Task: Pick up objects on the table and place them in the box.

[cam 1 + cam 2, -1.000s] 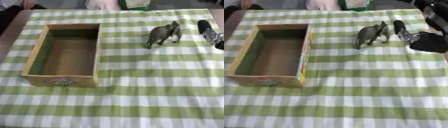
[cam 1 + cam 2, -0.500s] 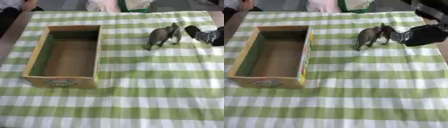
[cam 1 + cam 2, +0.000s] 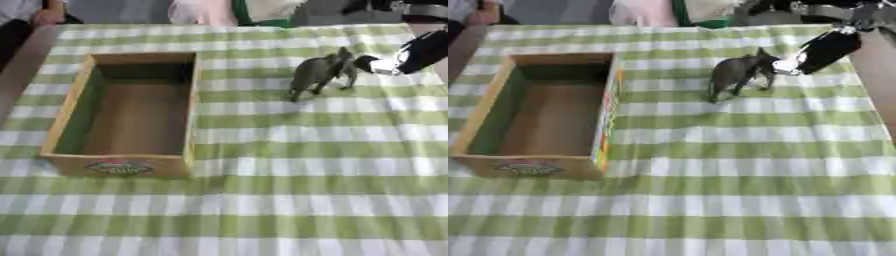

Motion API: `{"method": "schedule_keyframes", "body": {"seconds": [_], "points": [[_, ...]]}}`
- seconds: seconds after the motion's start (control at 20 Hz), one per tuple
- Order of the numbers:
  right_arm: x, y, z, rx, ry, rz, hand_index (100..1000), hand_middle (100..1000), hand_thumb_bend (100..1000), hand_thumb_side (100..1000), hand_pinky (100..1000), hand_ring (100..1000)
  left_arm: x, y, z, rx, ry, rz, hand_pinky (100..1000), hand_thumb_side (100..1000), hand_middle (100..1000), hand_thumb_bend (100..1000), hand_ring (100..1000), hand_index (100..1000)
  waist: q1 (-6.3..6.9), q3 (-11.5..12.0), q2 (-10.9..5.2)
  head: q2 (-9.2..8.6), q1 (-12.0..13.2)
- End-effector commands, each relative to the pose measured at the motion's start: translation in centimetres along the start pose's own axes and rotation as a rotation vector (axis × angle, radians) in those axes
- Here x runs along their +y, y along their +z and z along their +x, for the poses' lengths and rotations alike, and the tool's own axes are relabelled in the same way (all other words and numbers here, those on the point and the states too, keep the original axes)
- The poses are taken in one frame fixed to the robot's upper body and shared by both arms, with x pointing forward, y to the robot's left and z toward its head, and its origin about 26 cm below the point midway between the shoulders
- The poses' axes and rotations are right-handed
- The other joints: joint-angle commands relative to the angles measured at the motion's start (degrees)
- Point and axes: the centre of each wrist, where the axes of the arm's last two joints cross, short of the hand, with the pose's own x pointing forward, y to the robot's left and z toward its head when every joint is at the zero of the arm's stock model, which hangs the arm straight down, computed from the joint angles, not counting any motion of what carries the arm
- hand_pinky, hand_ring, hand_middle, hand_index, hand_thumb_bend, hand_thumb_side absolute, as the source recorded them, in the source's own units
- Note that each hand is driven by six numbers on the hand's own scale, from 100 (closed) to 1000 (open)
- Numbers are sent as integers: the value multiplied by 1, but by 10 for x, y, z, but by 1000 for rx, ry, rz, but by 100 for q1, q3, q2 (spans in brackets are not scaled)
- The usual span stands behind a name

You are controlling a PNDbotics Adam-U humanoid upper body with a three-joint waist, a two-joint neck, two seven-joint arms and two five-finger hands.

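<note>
A grey toy animal point(image 3: 737, 72) stands on its legs on the green checked cloth, right of centre and towards the far side. My right hand point(image 3: 826, 49) comes in from the upper right, black with silver behind the tip. It is open, its fingers reaching down-left to the toy's far end, touching it or nearly so. An open wooden box point(image 3: 72, 109) with nothing inside lies on the left, a coloured label on its near wall. My left hand does not show.
The green checked cloth point(image 3: 289, 200) covers the table. Bare brown table edge point(image 3: 883, 80) shows at the right. People sit along the far edge, away from the toy.
My right hand has moved left, from apart beside the toy to right at its far end. The toy and the box have stayed put.
</note>
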Motion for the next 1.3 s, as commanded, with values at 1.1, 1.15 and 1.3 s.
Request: {"method": "schedule_keyframes", "body": {"seconds": [1.1,1.15,1.3], "points": [[24,-69,-27,13,-32,213,1000,882,371,551,939,988,-5,-8,7,-39,26,-31,442,749,675,230,550,780,-57,103,-70,-152,-145],[26,-70,-28,21,-32,214,1000,880,372,550,940,988,-6,-8,7,-39,27,-32,442,749,674,229,550,779,-56,110,-64,-157,-152],[33,-72,-30,40,-31,216,1000,881,375,545,939,987,-6,-9,7,-40,32,-32,442,751,674,229,550,779,-58,126,-42,-171,-165]]}}
